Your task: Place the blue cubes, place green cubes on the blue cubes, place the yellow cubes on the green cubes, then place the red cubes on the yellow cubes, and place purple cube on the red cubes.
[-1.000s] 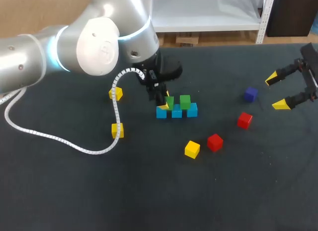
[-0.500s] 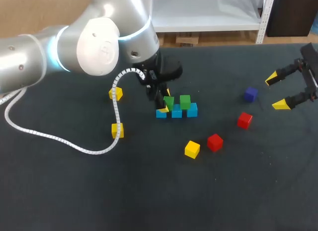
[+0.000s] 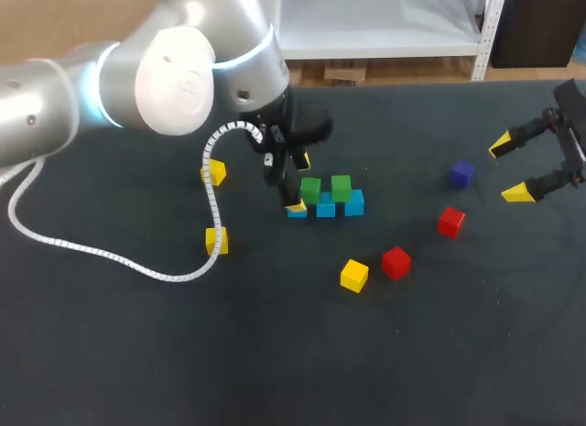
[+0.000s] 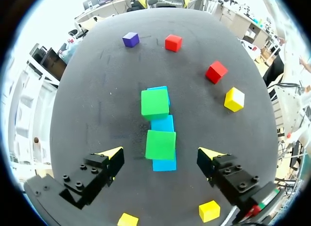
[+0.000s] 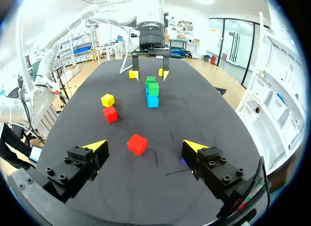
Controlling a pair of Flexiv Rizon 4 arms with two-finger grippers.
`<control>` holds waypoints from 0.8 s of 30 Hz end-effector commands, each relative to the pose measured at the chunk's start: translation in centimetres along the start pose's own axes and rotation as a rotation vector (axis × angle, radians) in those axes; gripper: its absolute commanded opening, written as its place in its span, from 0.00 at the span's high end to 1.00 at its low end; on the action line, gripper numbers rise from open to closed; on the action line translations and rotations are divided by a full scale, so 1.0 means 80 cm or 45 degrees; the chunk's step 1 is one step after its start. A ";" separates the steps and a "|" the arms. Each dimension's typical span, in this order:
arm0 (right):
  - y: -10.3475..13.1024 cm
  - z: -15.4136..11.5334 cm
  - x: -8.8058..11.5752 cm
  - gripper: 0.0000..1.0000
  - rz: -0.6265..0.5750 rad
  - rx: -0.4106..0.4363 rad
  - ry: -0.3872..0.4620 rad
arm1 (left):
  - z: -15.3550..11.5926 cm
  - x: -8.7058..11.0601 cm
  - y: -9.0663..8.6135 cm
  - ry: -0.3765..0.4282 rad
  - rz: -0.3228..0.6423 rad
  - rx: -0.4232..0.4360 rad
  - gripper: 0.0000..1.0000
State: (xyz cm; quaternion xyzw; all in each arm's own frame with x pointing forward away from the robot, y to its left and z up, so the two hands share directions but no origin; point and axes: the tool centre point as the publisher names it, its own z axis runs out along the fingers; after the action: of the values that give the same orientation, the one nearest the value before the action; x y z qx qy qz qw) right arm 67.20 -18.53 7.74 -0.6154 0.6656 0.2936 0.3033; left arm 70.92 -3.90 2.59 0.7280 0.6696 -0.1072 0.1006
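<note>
Three blue cubes (image 3: 326, 207) lie in a row at mid-table. Two green cubes (image 3: 311, 189) (image 3: 341, 187) rest on them, each across two blues. My left gripper (image 3: 295, 183) hangs open over the nearer green cube (image 4: 161, 144), its fingers wide on either side and clear of it. My right gripper (image 3: 513, 169) stands open at the right edge, with a red cube (image 5: 137, 144) on the table ahead of it. Loose cubes: purple (image 3: 461, 174), red (image 3: 450, 221) (image 3: 396, 261), yellow (image 3: 353, 275) (image 3: 212, 173) (image 3: 216, 240).
My left arm's white coiled cable (image 3: 110, 256) trails over the table's left side, past the two yellow cubes there. In the right wrist view the purple cube (image 5: 182, 160) is partly hidden behind one finger. Bare dark tabletop (image 3: 302, 362) stretches along the front.
My left gripper has opened and let go of the green cube, which stays on the blue row, and has drawn back slightly. The right arm has not moved.
</note>
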 end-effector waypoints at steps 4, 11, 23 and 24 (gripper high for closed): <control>-0.001 0.001 0.001 0.00 -0.002 -0.001 -0.003 | -0.003 0.011 -0.010 0.001 -0.011 -0.009 0.00; -0.001 0.001 0.001 0.00 -0.002 -0.001 -0.003 | 0.003 0.010 -0.012 -0.002 -0.005 0.004 0.00; -0.001 0.001 0.001 0.00 -0.002 -0.001 -0.003 | 0.005 0.000 -0.022 -0.003 0.037 0.021 0.00; -0.001 0.001 0.001 0.00 -0.002 -0.001 -0.003 | 0.005 0.000 -0.023 -0.002 0.036 0.023 0.00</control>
State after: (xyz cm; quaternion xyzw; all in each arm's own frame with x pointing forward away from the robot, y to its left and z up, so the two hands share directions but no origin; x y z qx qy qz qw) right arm 67.20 -18.53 7.74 -0.6154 0.6656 0.2936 0.3033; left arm 69.25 -3.93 2.13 0.7377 0.6585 -0.1135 0.0962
